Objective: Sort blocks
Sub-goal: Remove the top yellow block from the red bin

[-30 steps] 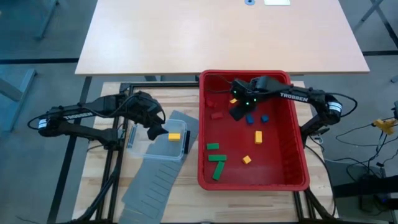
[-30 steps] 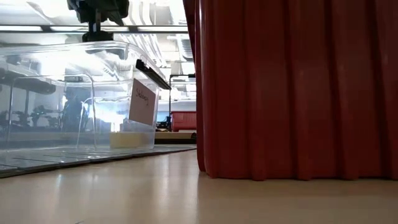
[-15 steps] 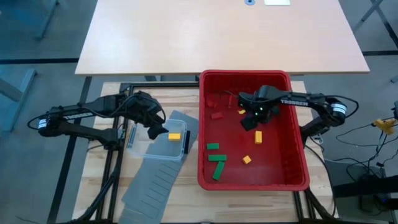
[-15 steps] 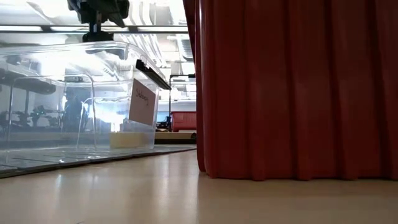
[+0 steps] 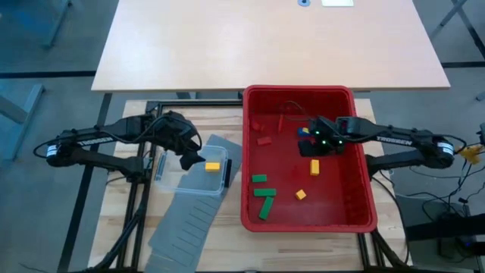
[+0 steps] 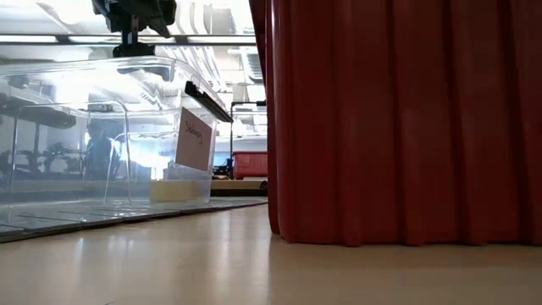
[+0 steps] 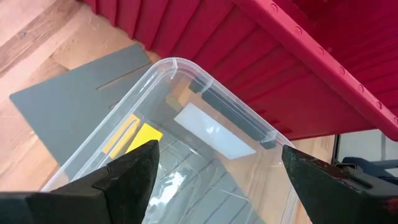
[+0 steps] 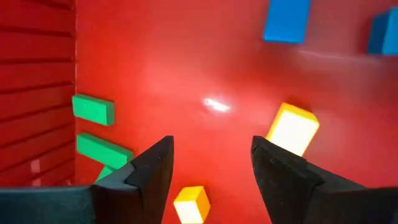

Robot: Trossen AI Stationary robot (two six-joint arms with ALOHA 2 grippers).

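Note:
Loose blocks lie on the floor of a red bin: green bars, a yellow bar, a yellow cube, red pieces and two blue ones. My right gripper hangs open over the bin's middle, pointing down. In its wrist view, the right gripper has bare red floor between its fingers, with the yellow bar just beyond. My left gripper waits open above a clear tub that holds one yellow block.
The tub stands on grey slotted panels left of the bin. In the low view the bin's red wall fills the right half and the tub the left. A pale table lies beyond.
My right gripper has moved from the bin's far middle part nearer and slightly to the right, sinking a little and rolling about its own axis. The left arm has kept still.

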